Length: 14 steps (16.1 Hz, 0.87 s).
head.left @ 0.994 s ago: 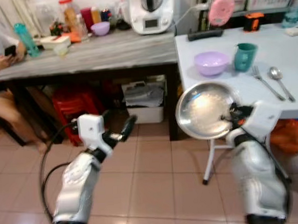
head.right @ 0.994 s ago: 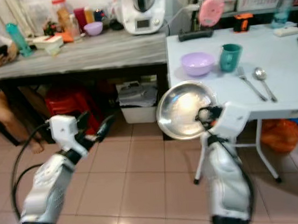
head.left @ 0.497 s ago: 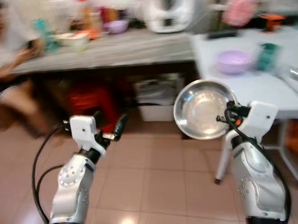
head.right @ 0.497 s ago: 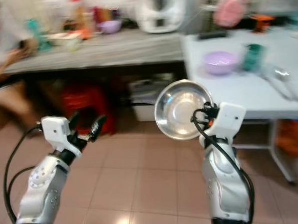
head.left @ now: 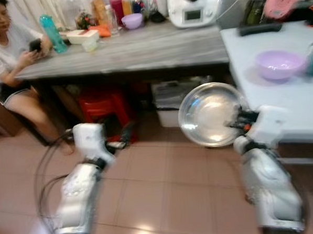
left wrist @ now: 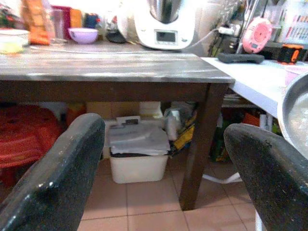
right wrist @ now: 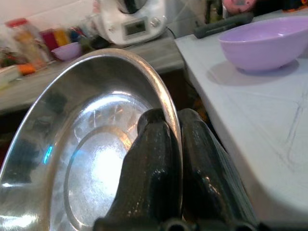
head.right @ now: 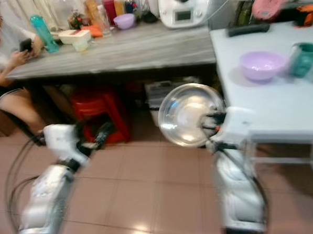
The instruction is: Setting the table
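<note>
A round steel plate point(head.left: 211, 114) is held on edge in front of me, its hollow side facing me. My right gripper point(right wrist: 166, 119) is shut on its rim, one finger on each face, beside the near left corner of the white table point(head.left: 282, 102). On that table stand a purple bowl point(head.left: 278, 64) and a teal cup point(head.right: 303, 58). My left gripper point(left wrist: 163, 127) is open and holds nothing. It hangs over the tiled floor, pointing at the space under the grey table point(head.left: 142, 47).
A person point(head.left: 6, 51) sits at the grey table's left end with a phone. Bottles, a bowl and a white kitchen machine point(head.left: 195, 5) stand along its back. Under it are a red stool point(head.left: 100, 104) and a white bin point(left wrist: 137, 161). Tiled floor point(head.left: 166, 195) lies before me.
The whole picture has shifted right, so the camera has turned left and the person has come into view. The plate stays in my right gripper; both arms have swung left with the camera.
</note>
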{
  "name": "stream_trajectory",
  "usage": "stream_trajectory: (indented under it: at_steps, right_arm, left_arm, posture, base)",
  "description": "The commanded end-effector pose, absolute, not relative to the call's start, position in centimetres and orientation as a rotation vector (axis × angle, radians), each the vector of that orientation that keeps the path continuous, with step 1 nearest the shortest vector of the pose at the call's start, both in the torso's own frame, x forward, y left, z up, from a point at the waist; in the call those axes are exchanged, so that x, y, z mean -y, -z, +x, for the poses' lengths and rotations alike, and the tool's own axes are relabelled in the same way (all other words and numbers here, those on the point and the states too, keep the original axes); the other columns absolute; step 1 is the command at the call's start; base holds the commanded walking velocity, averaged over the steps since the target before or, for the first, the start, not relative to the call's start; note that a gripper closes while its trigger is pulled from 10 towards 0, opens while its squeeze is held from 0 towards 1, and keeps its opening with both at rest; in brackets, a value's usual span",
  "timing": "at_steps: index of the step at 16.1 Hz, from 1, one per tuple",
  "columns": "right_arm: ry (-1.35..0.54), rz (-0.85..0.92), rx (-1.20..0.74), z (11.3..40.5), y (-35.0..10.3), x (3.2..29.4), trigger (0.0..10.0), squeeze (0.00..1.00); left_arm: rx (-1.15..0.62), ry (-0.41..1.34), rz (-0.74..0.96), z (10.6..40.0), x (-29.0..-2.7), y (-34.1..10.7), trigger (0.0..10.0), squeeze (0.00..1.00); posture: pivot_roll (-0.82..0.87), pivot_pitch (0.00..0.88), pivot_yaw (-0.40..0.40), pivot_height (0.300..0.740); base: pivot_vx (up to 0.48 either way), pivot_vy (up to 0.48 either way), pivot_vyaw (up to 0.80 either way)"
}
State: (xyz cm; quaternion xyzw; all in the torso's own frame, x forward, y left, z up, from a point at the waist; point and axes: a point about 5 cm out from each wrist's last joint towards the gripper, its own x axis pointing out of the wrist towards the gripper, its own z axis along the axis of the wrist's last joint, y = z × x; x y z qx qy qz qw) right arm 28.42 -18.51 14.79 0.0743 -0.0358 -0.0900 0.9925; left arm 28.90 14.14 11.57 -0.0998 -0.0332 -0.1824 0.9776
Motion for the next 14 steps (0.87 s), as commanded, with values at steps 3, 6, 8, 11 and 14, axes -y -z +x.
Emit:
stream_trajectory:
  at_steps: [3,6,8,11,14]
  right_arm:
    - [0.127,0.173,0.111,28.6,-15.7,17.1,10.0,0.00]
    - [0.119,0.166,0.115,28.5,-15.7,17.1,10.0,0.00]
    - [0.123,0.168,0.113,28.4,-15.7,17.2,10.0,0.00]
    - [0.128,0.171,0.109,28.5,-15.6,17.2,10.0,0.00]
    - [0.132,0.176,0.106,28.6,-15.6,17.3,10.0,0.00]
  left_arm:
    - [0.073,0.338,-0.174,29.0,-15.4,-11.8,10.0,0.00]
    - [0.073,0.345,-0.176,29.0,-15.2,-11.8,10.0,0.00]
    - [0.072,0.354,-0.177,29.0,-14.9,-11.8,10.0,0.00]
    - [0.065,0.370,-0.182,28.8,-14.5,-11.6,10.0,0.00]
    - [0.063,0.376,-0.186,28.7,-14.2,-11.5,10.0,0.00]
  posture:
    - [-0.03,0.000,0.113,0.740]
    - [-0.03,0.000,0.113,0.740]
    - [-0.04,0.000,0.113,0.740]
    - [-0.04,0.000,0.110,0.740]
    - [-0.04,0.000,0.109,0.740]
  base:
    - [0.480,0.000,0.00]
    - [0.480,0.000,0.35]
    - [0.480,0.000,0.28]
    - [0.480,0.000,0.00]
    - [0.480,0.000,0.00]
